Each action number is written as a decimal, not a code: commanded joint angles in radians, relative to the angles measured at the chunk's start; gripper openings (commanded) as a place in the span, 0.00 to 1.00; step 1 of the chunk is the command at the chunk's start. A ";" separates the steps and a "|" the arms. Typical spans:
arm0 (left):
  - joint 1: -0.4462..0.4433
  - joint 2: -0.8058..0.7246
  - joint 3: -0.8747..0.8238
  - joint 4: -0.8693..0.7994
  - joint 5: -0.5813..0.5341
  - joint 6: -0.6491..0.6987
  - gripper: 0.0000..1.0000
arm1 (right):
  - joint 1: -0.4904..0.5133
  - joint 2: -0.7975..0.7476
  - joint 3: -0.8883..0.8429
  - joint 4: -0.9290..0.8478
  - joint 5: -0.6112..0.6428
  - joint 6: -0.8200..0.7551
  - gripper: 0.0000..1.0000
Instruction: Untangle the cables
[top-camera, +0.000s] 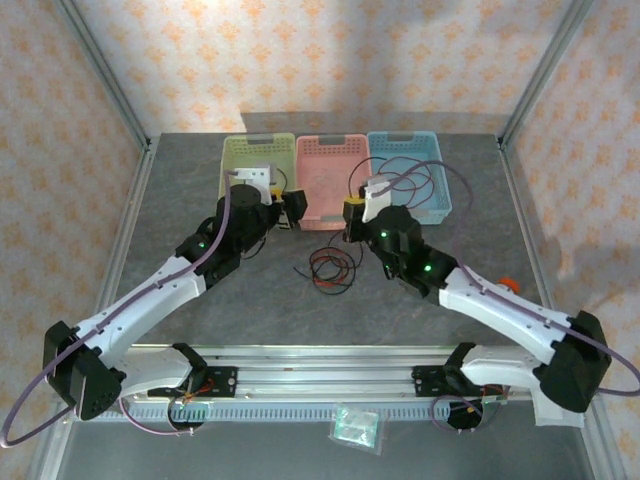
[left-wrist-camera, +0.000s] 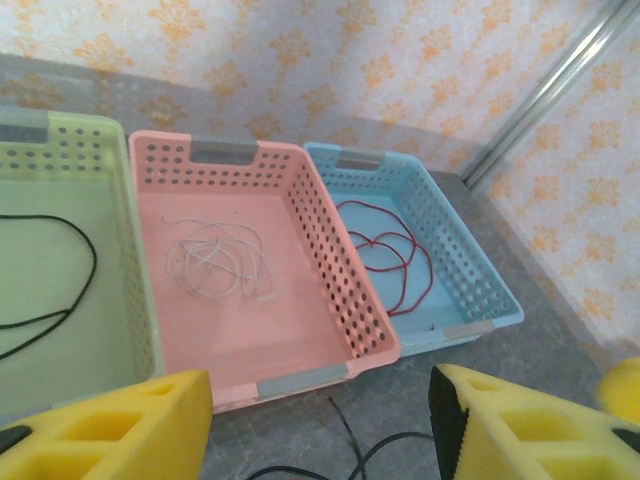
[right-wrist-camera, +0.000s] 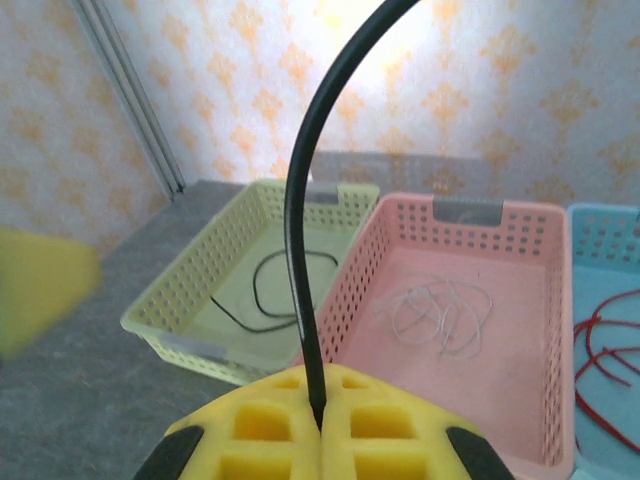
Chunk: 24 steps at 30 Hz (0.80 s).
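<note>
A black cable (right-wrist-camera: 293, 220) is clamped between the shut pads of the right gripper (right-wrist-camera: 318, 405) and arches up and away from it; where its far end lies cannot be told from the wrist view. The left gripper (left-wrist-camera: 320, 440) is held with jaws apart and nothing between them, just in front of the baskets. On the table (top-camera: 500, 230), between the two grippers and nearer the arm bases, a tangle (top-camera: 330, 266) of black and red strands is seen. One strand is laid in each of the green basket (left-wrist-camera: 140, 300) (black), the pink basket (left-wrist-camera: 320, 240) (pale) and the blue basket (left-wrist-camera: 460, 265) (red).

The main risk is judged to lie in the tangle. If the black cable is looped through it and is carried off, red strands could be dragged along. A knot could also be pulled tighter, since nothing is pinned by the empty left jaws. A cable this thin could also be lost from the pads under a sudden tug. It could be caught on a perforated basket wall, or a trailing end could be left over a rim.
</note>
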 joint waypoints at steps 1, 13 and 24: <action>0.009 0.032 -0.006 0.048 0.091 0.026 0.65 | -0.010 -0.057 0.067 -0.056 0.025 -0.026 0.00; 0.012 0.180 -0.087 0.205 0.379 0.011 0.83 | -0.025 -0.078 0.181 -0.067 0.008 -0.069 0.00; 0.002 0.257 -0.172 0.391 0.556 -0.048 0.80 | -0.025 -0.068 0.199 -0.074 -0.005 -0.049 0.00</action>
